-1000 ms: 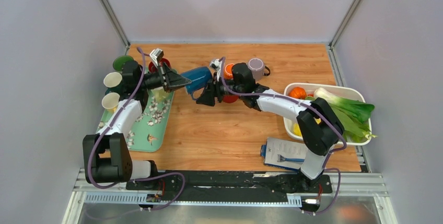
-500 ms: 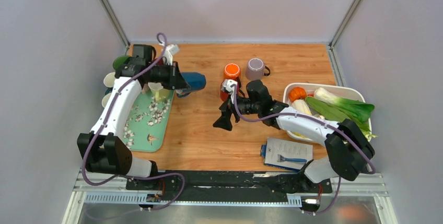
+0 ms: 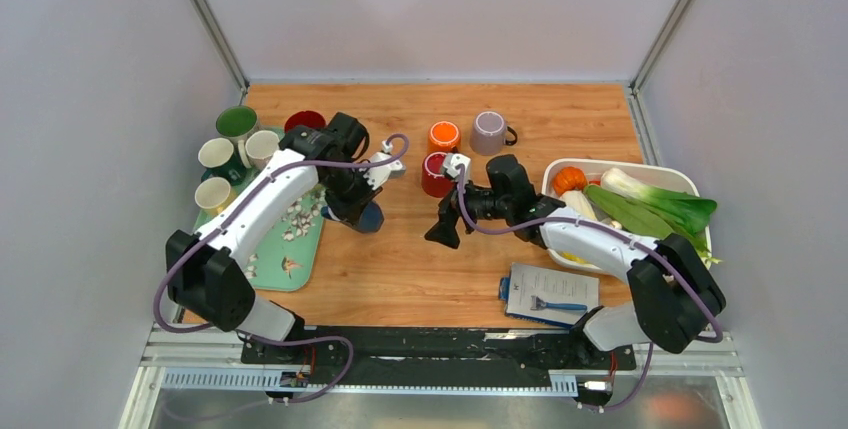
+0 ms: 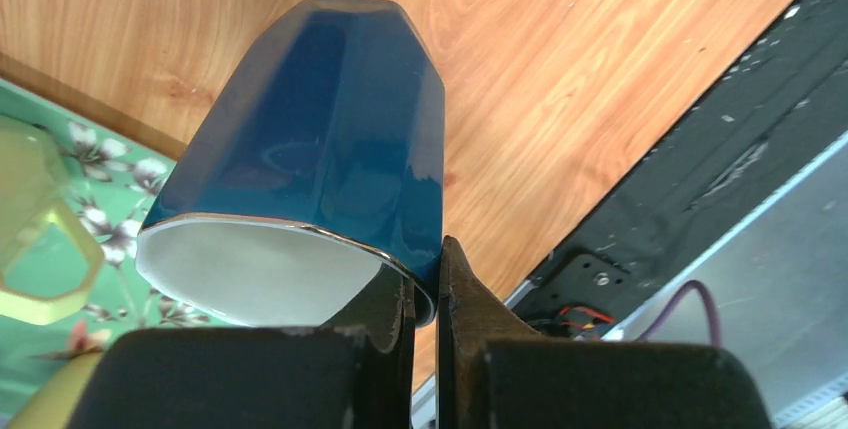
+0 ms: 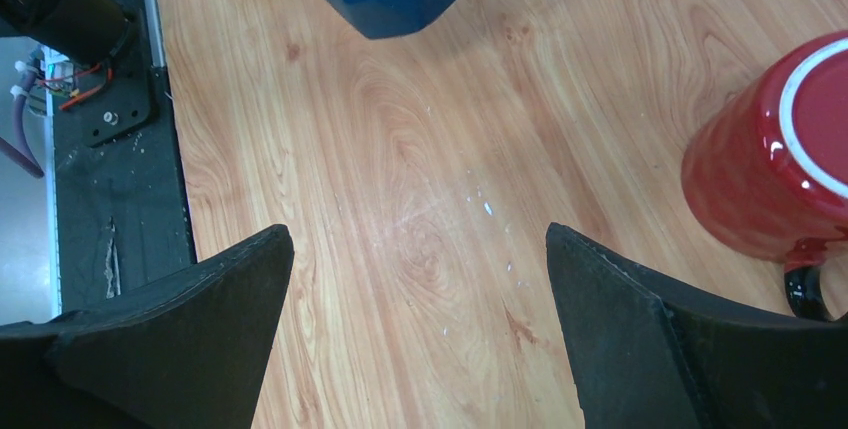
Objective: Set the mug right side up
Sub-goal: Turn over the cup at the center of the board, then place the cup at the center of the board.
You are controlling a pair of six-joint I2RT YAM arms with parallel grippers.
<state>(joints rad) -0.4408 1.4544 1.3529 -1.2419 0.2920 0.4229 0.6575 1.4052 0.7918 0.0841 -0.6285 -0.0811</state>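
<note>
Right gripper (image 5: 415, 249): jaws spread wide, holding nothing, over bare wood on the near side of the red mug (image 5: 770, 169).
Left gripper (image 4: 425, 279): pinched tight on the rim of the blue mug (image 4: 320, 139) (one finger inside, one outside).
Blue mug: just right of the green tray (image 3: 300, 249), mouth tilted upward, base toward the table (image 3: 480, 279); contact unclear.
Far row: orange mug (image 3: 444, 136), purple mug (image 3: 489, 132).
</note>
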